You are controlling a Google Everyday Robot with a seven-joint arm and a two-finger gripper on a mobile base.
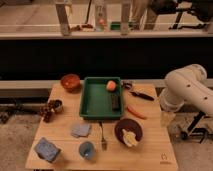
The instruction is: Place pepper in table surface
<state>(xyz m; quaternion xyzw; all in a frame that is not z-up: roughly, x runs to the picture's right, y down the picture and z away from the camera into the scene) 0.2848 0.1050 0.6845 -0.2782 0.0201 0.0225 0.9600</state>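
Noting the pepper (pixel 136 111) lying flat on the desk (pixel 150 150), on bare wood just right of the green tray (pixel 88 100) and outside its rim, slanted so that its right end points toward the near right corner. Finding the end effector (pixel 167 119) at the desk's right edge, hanging below the bulky white arm (pixel 187 90) that comes in from the right. Placing the pepper to the left of the end effector, near but clearly apart, with a strip of bare wood between the two and nothing gripping or touching the pepper. Cannot tell the end effector's state, whether open or closed. Seeing inside the tray a round orange fruit (pixel 111 85) near the far right corner and a dark oblong object (pixel 115 102) just in front of it. Noting a black-handled tool (pixel 140 94) behind the pepper, and a dark bowl (pixel 128 131) holding something pale just in front of it. Elsewhere on the desk: an orange-brown bowl (pixel 70 81) at the far left, a blue cup (pixel 87 149), a fork (pixel 103 140) and a grey-blue cloth (pixel 80 130) along the near side.
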